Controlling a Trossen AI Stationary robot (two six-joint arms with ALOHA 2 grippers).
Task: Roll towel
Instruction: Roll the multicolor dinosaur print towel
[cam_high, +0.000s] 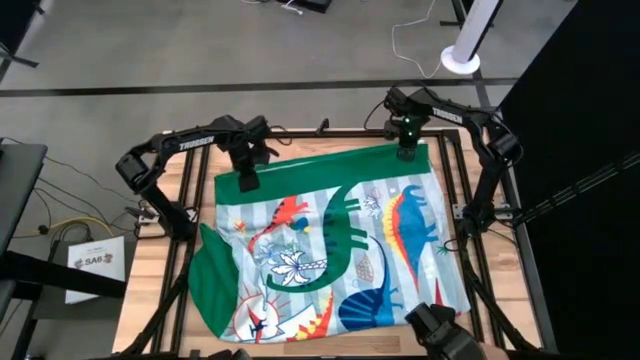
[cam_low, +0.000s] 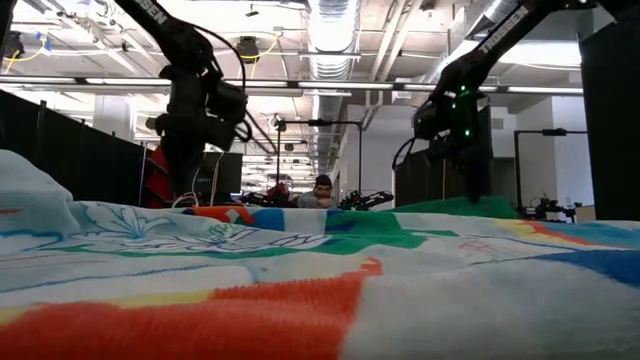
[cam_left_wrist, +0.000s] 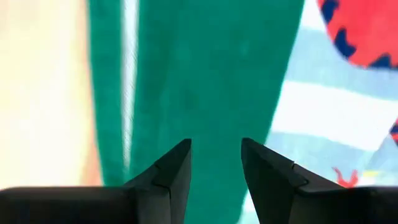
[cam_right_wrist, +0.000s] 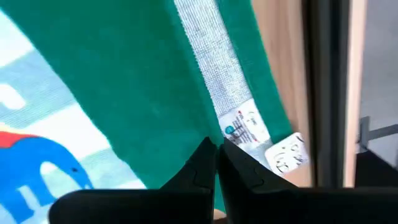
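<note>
A: What's closest to the low camera?

B: The towel (cam_low: 300, 290), filling the foreground with orange, white and blue print. It lies spread over the wooden counter (cam_high: 150, 270), printed side up, with a green band along its far edge. In the high view its left side is folded over, showing plain green.

A: Where is the left end effector (cam_high: 246, 178)?

B: At the towel's far left corner, on the green band. The left wrist view shows its fingers (cam_left_wrist: 171, 171) parted with a clear gap, green cloth beneath them and nothing held between.

A: And the right end effector (cam_high: 408, 150)?

B: At the far right corner, also on the green band. In the right wrist view its fingers (cam_right_wrist: 200, 163) are pressed together at the tips, right at the green hem beside a white woven strip and the care labels (cam_right_wrist: 252, 127). Whether cloth is pinched between them, I cannot tell.

A: Anything behind the counter?

B: A person (cam_low: 322, 190) sits far back in the room, seen in the low view.
</note>
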